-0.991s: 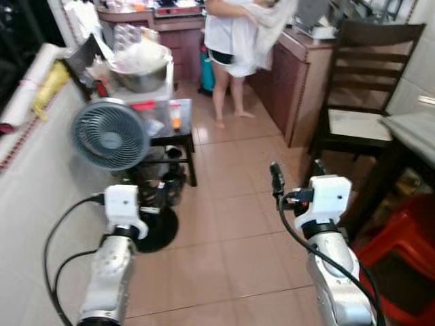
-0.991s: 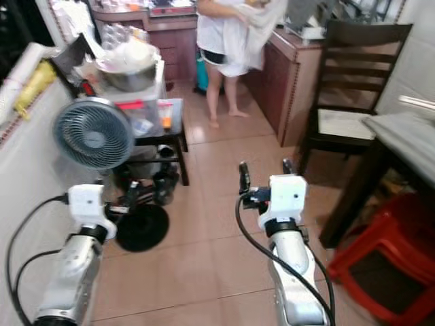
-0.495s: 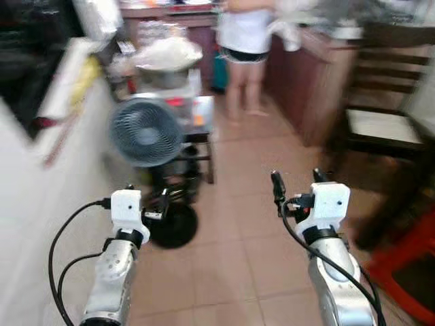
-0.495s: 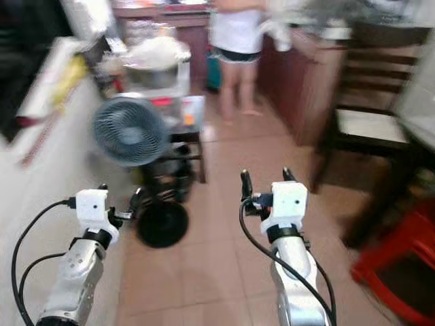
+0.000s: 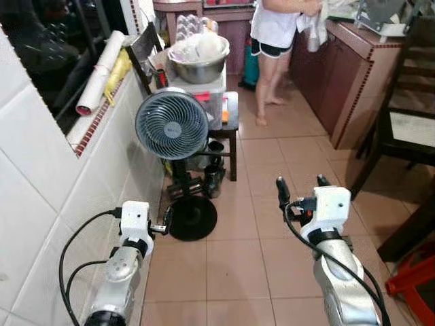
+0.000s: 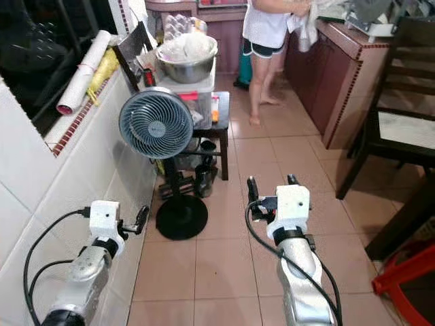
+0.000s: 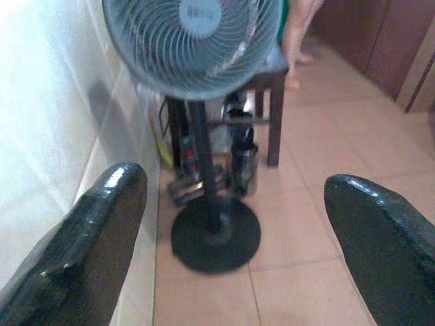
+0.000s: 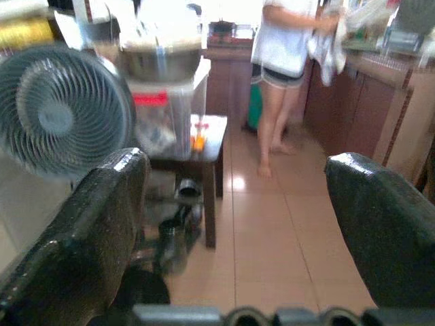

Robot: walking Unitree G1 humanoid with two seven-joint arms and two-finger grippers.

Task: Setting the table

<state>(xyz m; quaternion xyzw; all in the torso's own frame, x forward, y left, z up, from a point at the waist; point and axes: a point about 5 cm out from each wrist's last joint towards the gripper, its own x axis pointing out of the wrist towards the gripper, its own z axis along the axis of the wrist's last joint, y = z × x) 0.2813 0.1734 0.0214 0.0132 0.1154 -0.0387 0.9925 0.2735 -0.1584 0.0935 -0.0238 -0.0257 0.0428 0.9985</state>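
Both my arms are held out over a tiled kitchen floor. My left gripper (image 7: pixel 231 224) is open and holds nothing; it hangs close to the white tiled wall (image 5: pixel 41 204) and faces the black base of a standing fan (image 5: pixel 171 125). My right gripper (image 5: pixel 301 187) is also open and holds nothing, out over bare floor tiles. A steel bowl (image 5: pixel 198 60) heaped with wrapped things sits on a clear plastic box behind the fan. No tableware is in either gripper.
A person (image 5: pixel 277 27) stands at the far counter holding a cloth. Brown cabinets (image 5: pixel 353 75) run along the right. A dark chair (image 5: pixel 408 122), a dark wooden leg (image 6: pixel 401 227) and a red stool (image 5: pixel 414 278) stand at the right edge. A small dark table (image 5: pixel 228 122) stands behind the fan.
The whole view has swung left, so the fan and wall sit nearer the middle and the chair and red stool have slid to the right edge. Both grippers stay open, held as before.
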